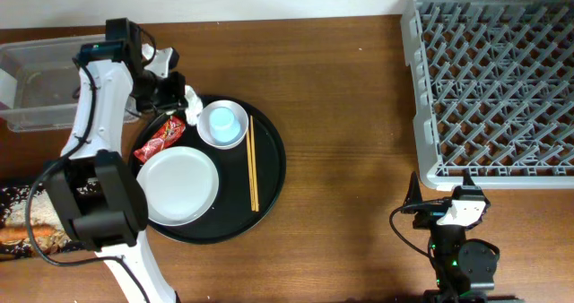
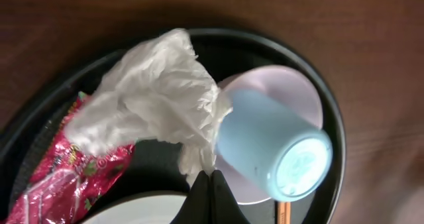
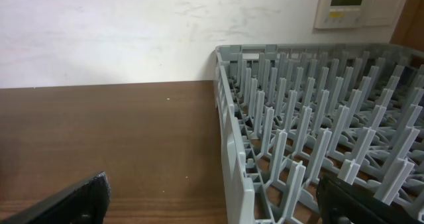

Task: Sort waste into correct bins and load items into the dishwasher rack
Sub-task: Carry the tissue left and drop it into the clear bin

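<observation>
The left gripper (image 2: 211,179) was shut tight, its two dark fingers pinched on the lower end of the crumpled white tissue (image 2: 154,95); the tissue spread out from the pinch over the back of the round tray (image 1: 271,155), and in the wrist view one edge of it overlapped the top of the red wrapper (image 2: 58,179); whether it was clear of the tray could not be told. Just beside the tissue the blue cup (image 2: 271,148) stood upside down in the small white bowl (image 2: 295,88), its base turned toward the wrist camera; the bowl sat at the back of the round tray. The white plate (image 1: 178,185) lay at the front of that tray, with the wrapper just behind it on the left; the two chopsticks (image 1: 252,164) lay side by side along the plate's right.

The clear tub (image 1: 9,81) stood at the far left of the table (image 1: 350,160), close to the left arm; the flat tray (image 1: 11,192) sat at the near left edge, with pale rice scraps (image 1: 20,209) on it.

The right gripper (image 3: 213,189) hung wide open with nothing between its fingers, near the front corner of the grey rack (image 3: 318,138); the rack stood at the far right of the table, well apart from the round tray.
</observation>
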Tool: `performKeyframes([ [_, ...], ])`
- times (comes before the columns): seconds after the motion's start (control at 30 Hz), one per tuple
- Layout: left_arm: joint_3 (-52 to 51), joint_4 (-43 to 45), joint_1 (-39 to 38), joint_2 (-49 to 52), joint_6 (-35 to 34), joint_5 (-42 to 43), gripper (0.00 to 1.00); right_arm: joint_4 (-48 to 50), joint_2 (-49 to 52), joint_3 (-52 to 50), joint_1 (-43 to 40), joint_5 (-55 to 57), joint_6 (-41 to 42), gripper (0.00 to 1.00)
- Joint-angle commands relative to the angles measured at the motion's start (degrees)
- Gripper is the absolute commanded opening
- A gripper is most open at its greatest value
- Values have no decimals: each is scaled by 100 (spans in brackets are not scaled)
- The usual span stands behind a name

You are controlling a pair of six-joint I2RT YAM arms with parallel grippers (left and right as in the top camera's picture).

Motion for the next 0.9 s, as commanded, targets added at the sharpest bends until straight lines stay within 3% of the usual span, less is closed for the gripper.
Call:
performKeyframes([
  [0.0,566,20,28,48,-529,101,0,-44,-48,-26,-37,70,0,98],
  [0.17,1180,61,243,48,-1034,-52,0,-44,-48,-26,-37,70,0,98],
  [0.3,1397,599,529,48,-1587,-1032,0,-44,-48,-26,-37,70,0,98],
  [0.6,1394,1344,994,55,-1593,-2905,1,-44,-48,-26,-37,70,0,98],
  [0.87,1392,1510,1384,210,-1587,-3418,5,-44,-48,-26,-37,70,0,98],
])
